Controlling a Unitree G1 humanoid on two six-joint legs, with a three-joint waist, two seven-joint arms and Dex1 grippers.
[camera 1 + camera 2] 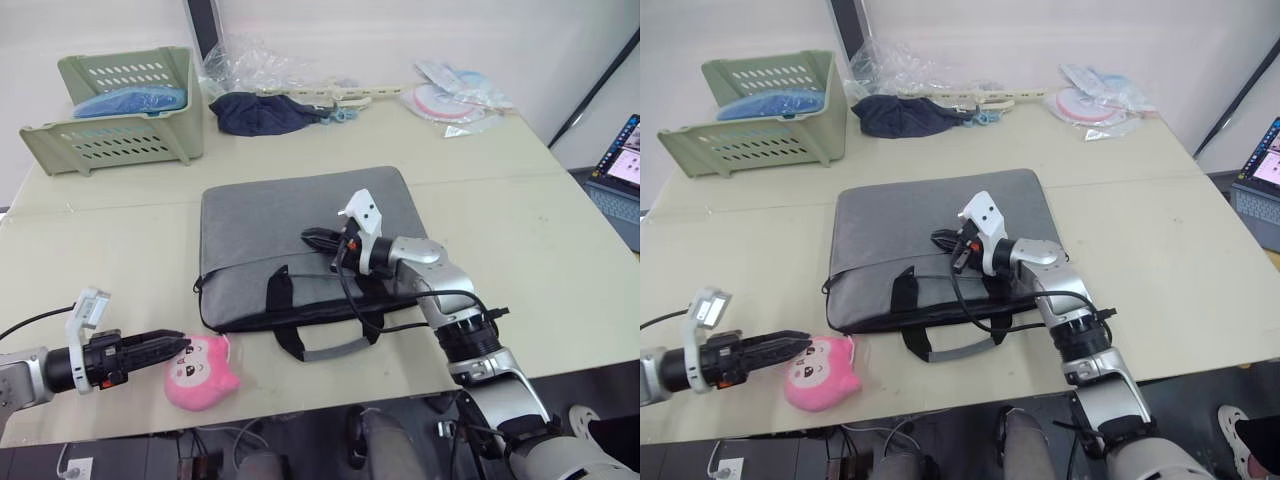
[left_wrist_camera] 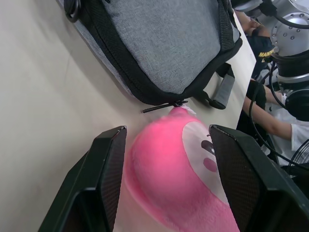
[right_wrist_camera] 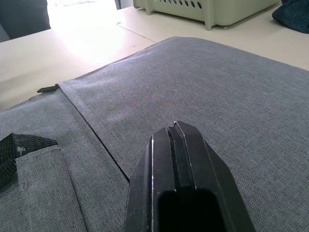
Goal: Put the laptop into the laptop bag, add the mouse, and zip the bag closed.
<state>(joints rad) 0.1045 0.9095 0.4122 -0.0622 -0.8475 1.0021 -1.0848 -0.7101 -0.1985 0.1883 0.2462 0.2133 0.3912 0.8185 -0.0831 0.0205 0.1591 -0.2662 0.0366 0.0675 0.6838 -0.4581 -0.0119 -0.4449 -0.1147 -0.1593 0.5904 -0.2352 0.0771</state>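
The flat grey fabric laptop bag (image 1: 300,235) with black strap handles lies in the middle of the pale counter (image 1: 540,250). Over the bag's middle hovers the right gripper (image 1: 312,238), its two black fingers pressed together. At the counter's near left edge, the left gripper (image 1: 172,346) has its fingers spread apart on either side of a rounded pink plush toy (image 1: 203,372) with a face, which sits just beside the bag's near corner. At the far left stands a pale green slotted plastic basket (image 1: 120,110), and beside it lies a dark blue cloth (image 1: 262,112).
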